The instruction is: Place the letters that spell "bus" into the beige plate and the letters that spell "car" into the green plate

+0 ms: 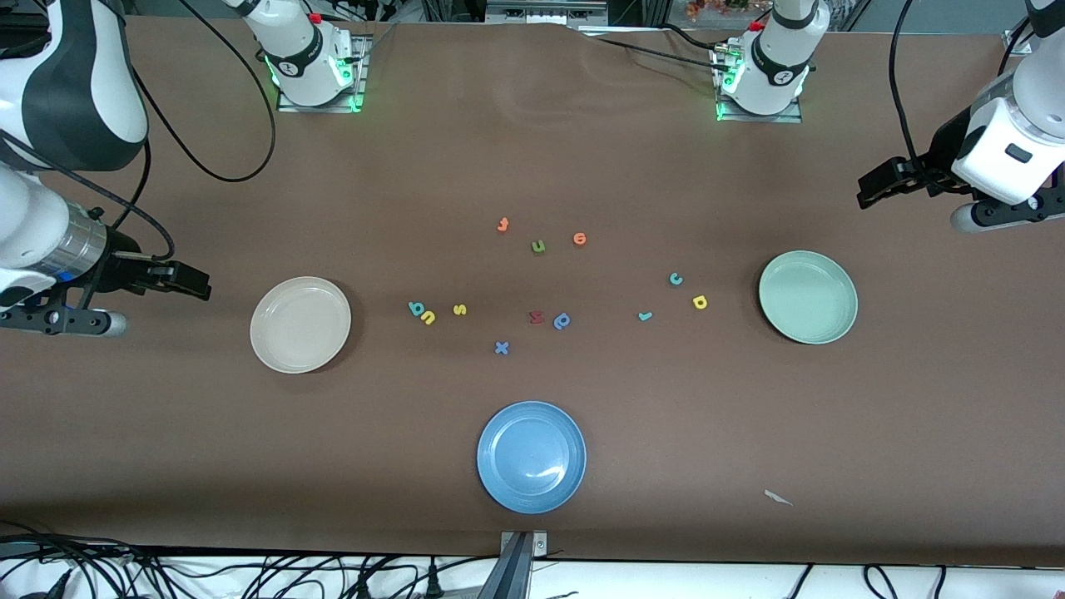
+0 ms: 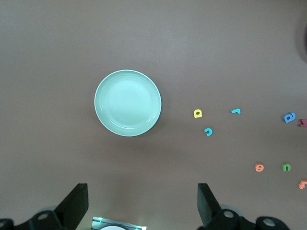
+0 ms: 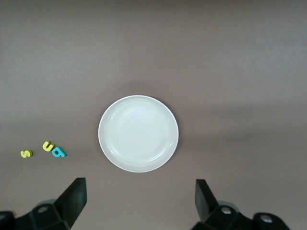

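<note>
The beige plate (image 1: 300,324) (image 3: 138,133) lies empty toward the right arm's end. Beside it, toward the table's middle, lie the teal "b" (image 1: 415,309) (image 3: 58,153), yellow "u" (image 1: 428,317) (image 3: 47,146) and yellow "s" (image 1: 460,310) (image 3: 26,153). The green plate (image 1: 808,297) (image 2: 127,103) lies empty toward the left arm's end, with the teal "c" (image 1: 676,279) (image 2: 208,132), yellow "a" (image 1: 700,303) (image 2: 197,113) and teal "r" (image 1: 645,316) (image 2: 235,111) beside it. My right gripper (image 1: 195,284) (image 3: 139,201) hangs open and empty over bare table by the beige plate. My left gripper (image 1: 869,193) (image 2: 143,206) hangs open and empty over bare table by the green plate.
A blue plate (image 1: 532,457) lies near the front camera at mid-table. Other letters lie in the middle: an orange one (image 1: 502,225), a green "u" (image 1: 538,246), another orange one (image 1: 580,240), a red one, a blue round-bowled one (image 1: 562,321), a blue "x" (image 1: 501,348).
</note>
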Controlling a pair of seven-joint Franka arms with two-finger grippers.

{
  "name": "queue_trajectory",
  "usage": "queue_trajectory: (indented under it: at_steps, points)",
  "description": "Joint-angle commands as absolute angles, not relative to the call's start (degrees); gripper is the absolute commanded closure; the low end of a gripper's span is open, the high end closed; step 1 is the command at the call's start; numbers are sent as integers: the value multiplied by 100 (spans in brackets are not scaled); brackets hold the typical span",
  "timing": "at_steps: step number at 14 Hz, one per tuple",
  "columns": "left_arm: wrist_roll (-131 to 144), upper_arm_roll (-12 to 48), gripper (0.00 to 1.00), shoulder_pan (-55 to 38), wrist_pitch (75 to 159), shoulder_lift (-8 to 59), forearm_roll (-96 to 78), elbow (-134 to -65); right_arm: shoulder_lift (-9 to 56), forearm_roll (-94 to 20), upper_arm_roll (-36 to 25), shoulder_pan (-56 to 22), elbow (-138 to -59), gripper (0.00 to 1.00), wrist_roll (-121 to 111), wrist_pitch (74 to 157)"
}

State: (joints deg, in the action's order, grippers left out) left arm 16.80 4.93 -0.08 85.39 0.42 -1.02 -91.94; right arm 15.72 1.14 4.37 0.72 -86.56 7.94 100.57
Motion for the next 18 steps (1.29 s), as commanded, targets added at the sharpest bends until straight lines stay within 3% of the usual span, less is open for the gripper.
queue_trajectory:
  at_steps: [1,18]
  points:
    - [1626,492,0,44,8455,-18,-255,-9176,1538,88,457,70,-8657,0,835,9993]
    - [1626,492,0,44,8437,-18,-255,-9176,1529,88,457,79,-8684,0,765,9993]
